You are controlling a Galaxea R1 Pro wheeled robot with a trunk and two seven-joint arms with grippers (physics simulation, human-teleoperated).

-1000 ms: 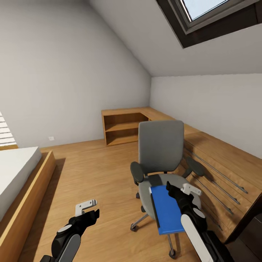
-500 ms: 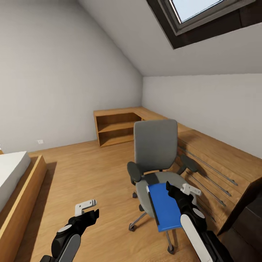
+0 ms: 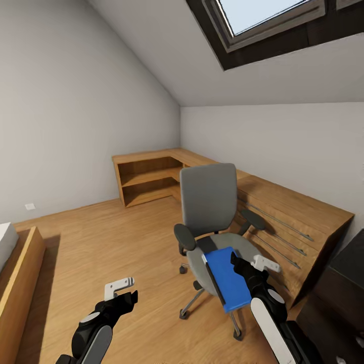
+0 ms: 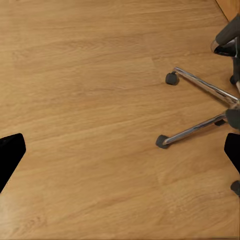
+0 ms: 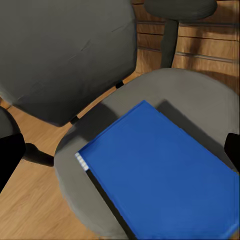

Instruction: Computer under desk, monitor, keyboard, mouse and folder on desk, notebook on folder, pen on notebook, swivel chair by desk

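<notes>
Bedroom (image 3: 91, 101): attic room, sloped grey ceiling, dark-framed skylight (image 3: 268, 20), wood floor (image 3: 101, 242). Across the last second the whole head view has slid leftward: the bed (image 3: 17, 263) is now a sliver at the picture's left edge, the low wooden shelving (image 3: 146, 177) sits further left, and a glossy black corner, judged to be the desk (image 3: 338, 288), has come in at lower right. The things themselves have not moved; the camera has turned right, toward the desk

Swivel chair (image 3: 212, 222): grey seat and back, black armrests, chrome spokes on castors, standing on the floor just in front of the robot, near the desk corner but apart from it. Left wrist view shows two of its spokes (image 4: 200, 107) over bare floor

Folder (image 3: 228, 279): bright blue, flat. The right wrist view (image 5: 165, 175) shows it lying on the seat, jutting over the front edge

Right gripper (image 3: 241, 267): above the folder, not touching it; fingertips show at both edges of the wrist view, set wide. It does not grip the folder

Left gripper (image 3: 126, 296): high above the floor, carrying nothing, fingers spread wide

Judgement: the folder is still to be taken from the chair
</notes>
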